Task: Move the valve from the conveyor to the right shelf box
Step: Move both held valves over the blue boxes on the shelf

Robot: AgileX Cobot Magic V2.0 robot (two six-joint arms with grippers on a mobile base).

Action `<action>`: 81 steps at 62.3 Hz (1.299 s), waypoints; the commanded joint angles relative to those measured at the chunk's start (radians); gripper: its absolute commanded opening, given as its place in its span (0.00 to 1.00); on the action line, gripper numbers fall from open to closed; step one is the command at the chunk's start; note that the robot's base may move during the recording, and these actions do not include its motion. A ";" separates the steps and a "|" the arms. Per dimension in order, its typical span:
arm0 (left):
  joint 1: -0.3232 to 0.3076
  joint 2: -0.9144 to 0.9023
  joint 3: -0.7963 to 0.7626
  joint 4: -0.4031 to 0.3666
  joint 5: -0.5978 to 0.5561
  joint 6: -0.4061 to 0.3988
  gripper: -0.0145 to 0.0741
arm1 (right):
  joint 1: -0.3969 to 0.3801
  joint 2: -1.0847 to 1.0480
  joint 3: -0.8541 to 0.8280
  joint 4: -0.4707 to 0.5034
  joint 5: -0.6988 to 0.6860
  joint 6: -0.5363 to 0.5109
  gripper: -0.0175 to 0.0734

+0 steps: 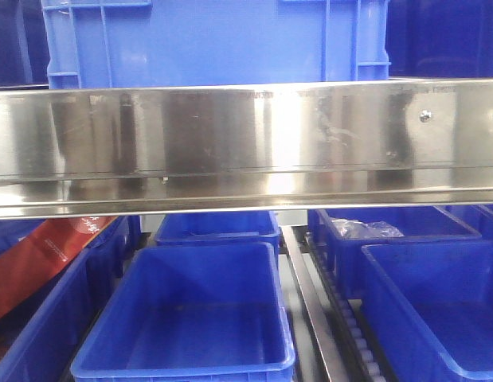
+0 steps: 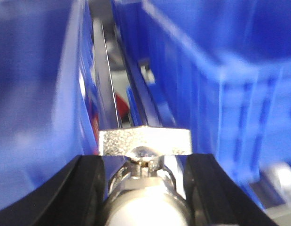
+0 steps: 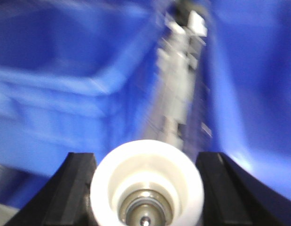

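Note:
In the left wrist view a valve (image 2: 145, 207) with a white body, a metal neck and a silver block-shaped handle sits between black fingers (image 2: 86, 188). My left gripper (image 2: 144, 162) is shut on it, in a narrow gap between blue boxes. The right wrist view shows another valve (image 3: 147, 176) end-on, a white cup around a metal core. My right gripper (image 3: 147, 162) is shut on that valve, above a roller track with blue boxes on both sides. Neither gripper shows in the front view. The conveyor is in view.
A wide stainless steel shelf beam (image 1: 246, 143) crosses the front view, with a large blue crate (image 1: 214, 40) above it. Below it stand open blue boxes: one at centre (image 1: 190, 318), one at right (image 1: 437, 302), and a far one holding a clear bag (image 1: 369, 229). A roller rail (image 1: 342, 318) runs between them.

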 commanded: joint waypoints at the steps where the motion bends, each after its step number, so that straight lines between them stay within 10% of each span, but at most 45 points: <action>1: -0.006 0.063 -0.103 -0.051 -0.014 0.024 0.04 | 0.033 0.055 -0.069 -0.003 -0.127 -0.012 0.01; 9: -0.031 0.169 -0.220 -0.141 0.011 0.034 0.04 | 0.045 0.171 -0.181 -0.003 -0.148 -0.012 0.01; 29: -0.320 0.470 -0.503 -0.052 -0.097 0.036 0.04 | 0.045 0.454 -0.534 0.080 -0.139 -0.012 0.01; 37: -0.386 0.603 -0.601 -0.052 -0.133 -0.086 0.04 | 0.071 0.534 -0.601 0.123 -0.139 -0.012 0.01; 50: -0.423 0.767 -0.701 -0.060 -0.139 -0.306 0.04 | 0.116 0.646 -0.619 0.123 -0.197 -0.012 0.01; 81: -0.425 0.873 -0.712 -0.071 -0.130 -0.313 0.04 | 0.143 0.802 -0.619 0.123 -0.274 -0.012 0.07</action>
